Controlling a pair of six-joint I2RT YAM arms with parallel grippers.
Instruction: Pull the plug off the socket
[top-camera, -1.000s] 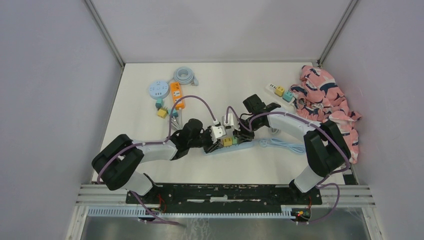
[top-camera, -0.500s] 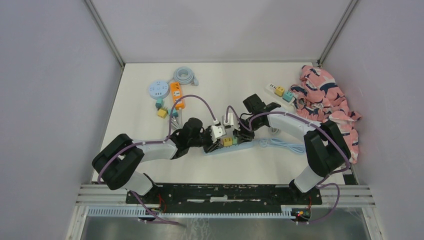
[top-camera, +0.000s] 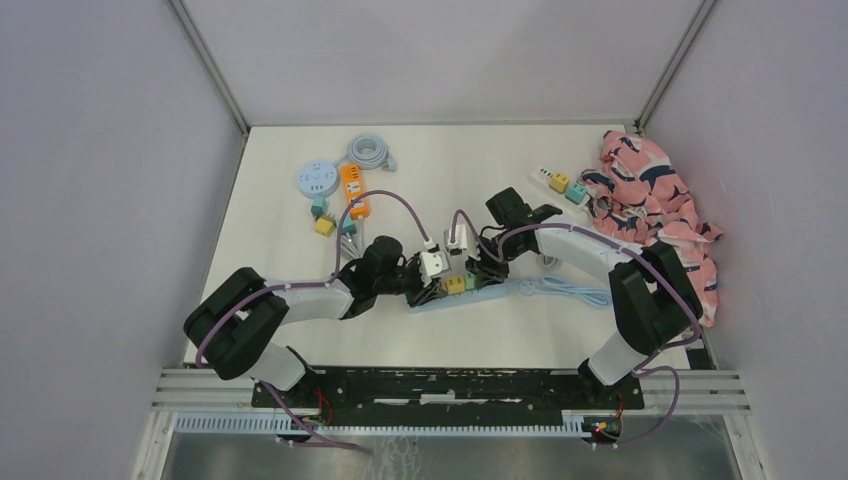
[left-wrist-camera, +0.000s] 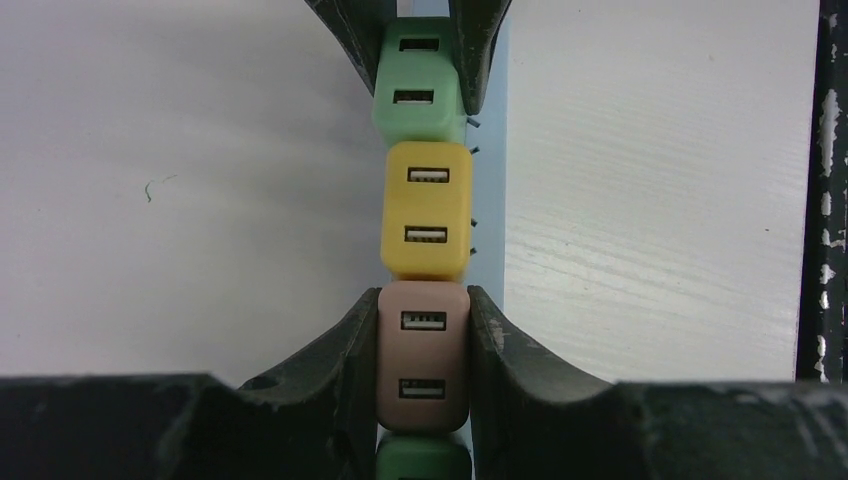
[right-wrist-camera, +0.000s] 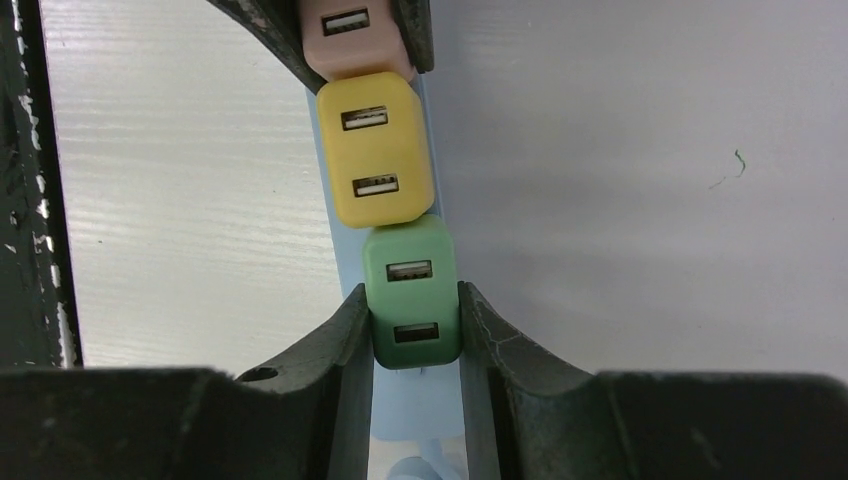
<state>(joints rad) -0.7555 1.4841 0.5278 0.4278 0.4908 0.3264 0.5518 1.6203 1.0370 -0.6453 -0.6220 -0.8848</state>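
Note:
A light blue power strip (top-camera: 492, 288) lies at the table's middle with a row of USB plugs in it. In the left wrist view my left gripper (left-wrist-camera: 423, 300) is shut on the pink plug (left-wrist-camera: 423, 350), with a yellow plug (left-wrist-camera: 426, 210) and a light green plug (left-wrist-camera: 418, 85) beyond it and a darker green plug (left-wrist-camera: 423, 462) below. In the right wrist view my right gripper (right-wrist-camera: 412, 292) is shut on the light green plug (right-wrist-camera: 410, 285), beside the yellow plug (right-wrist-camera: 375, 150). The strip (right-wrist-camera: 420, 410) shows under it. From above, both grippers (top-camera: 432, 280) (top-camera: 478, 272) meet over the strip.
A round blue socket (top-camera: 317, 179), an orange strip (top-camera: 354, 192), a coiled cable (top-camera: 370, 152) and small cube plugs (top-camera: 322, 222) lie far left. A white strip with plugs (top-camera: 560, 183) and a pink cloth (top-camera: 655, 210) lie far right. The strip's blue cable (top-camera: 570, 290) trails right.

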